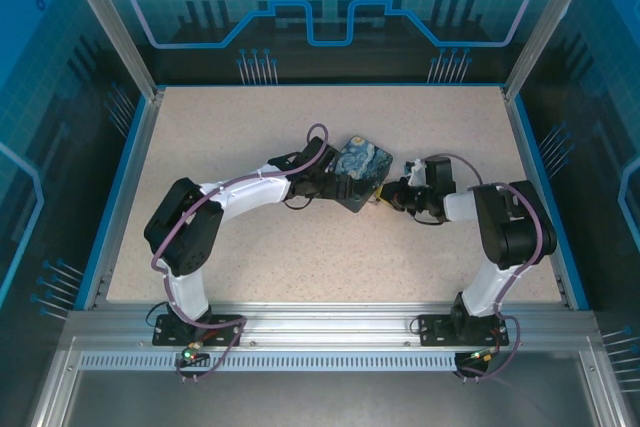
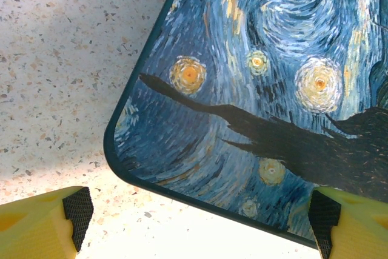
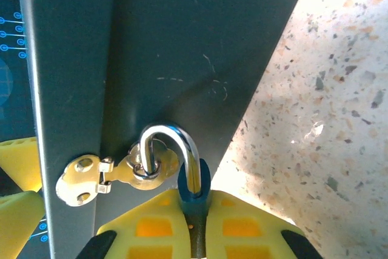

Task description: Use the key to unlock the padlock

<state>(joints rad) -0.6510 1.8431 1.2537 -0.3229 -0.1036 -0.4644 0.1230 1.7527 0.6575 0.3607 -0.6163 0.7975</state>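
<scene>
**Right jaws:** closed on the blue body of the padlock (image 3: 194, 187) on the box's dark side wall. A thin dark line runs down the seam between the yellow fingers (image 3: 173, 210). You cannot tell whether that is the key or just part of the padlock, so treat the key's place as unconfirmed.

**Left jaws:** wide open and holding nothing. One pad (image 2: 77, 210) sits over bare surface (image 2: 60, 59) just off the box's rounded corner, and the other sits at the box's near edge. Whether that pad touches the box is not clear.

**Padlock:** the steel shackle is threaded through the ring of the hasp (image 3: 115, 171) and looks open, with one leg out of the body.

**Box (image 1: 362, 169):** it lies between the two arms, painted lid up.

**Risks, as I judge them:**
- Nothing clamps the box. A twist or pull from the right jaws could drag or spin it.
- A thin key held off-line could slip, bend or jam.
- The shackle could bind in the hasp ring if pulled sideways.

**Pointing:** the shackle's arch points away from the right jaws, up the box's side wall. The keyway end faces the jaws and is hidden. The long axis runs from the jaws to the hasp ring, leaning slightly and lying roughly flat against the wall.
</scene>
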